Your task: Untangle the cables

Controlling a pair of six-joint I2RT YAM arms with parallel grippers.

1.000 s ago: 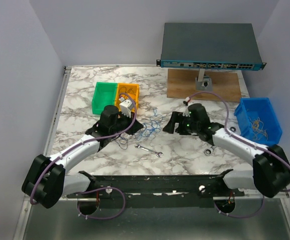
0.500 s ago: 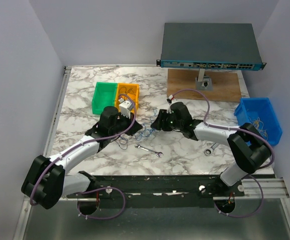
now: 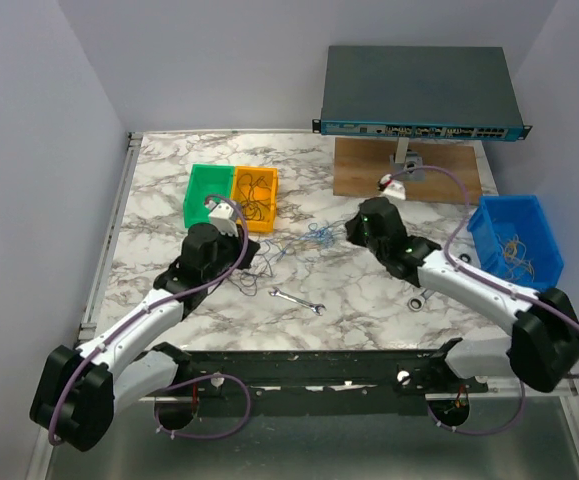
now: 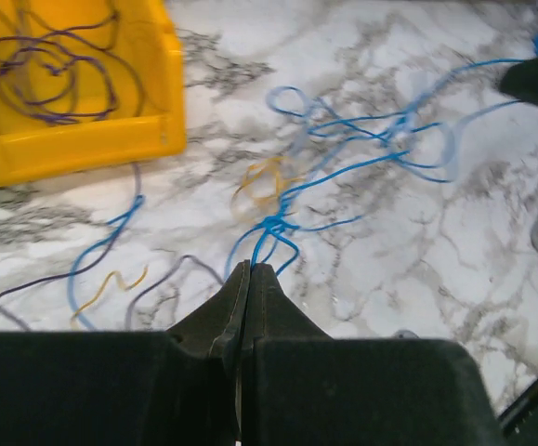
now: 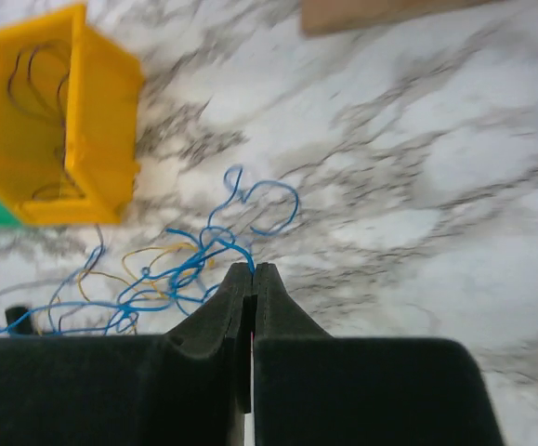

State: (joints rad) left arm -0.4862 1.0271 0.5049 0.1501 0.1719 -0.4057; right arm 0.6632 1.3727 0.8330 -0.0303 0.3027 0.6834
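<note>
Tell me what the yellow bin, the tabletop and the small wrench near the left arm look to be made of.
Yellow bin: likely moulded plastic, with uniform colour and smooth, slightly glossy walls.
Tabletop: marble-look surface, white with grey veins; whether it is real stone or printed laminate cannot be told.
Small wrench: probably steel, given its bright silvery sheen.

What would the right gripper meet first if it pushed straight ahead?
The right gripper would first meet the blue cables just past its tips; beyond them only marble table shows, depth unclear.
</note>
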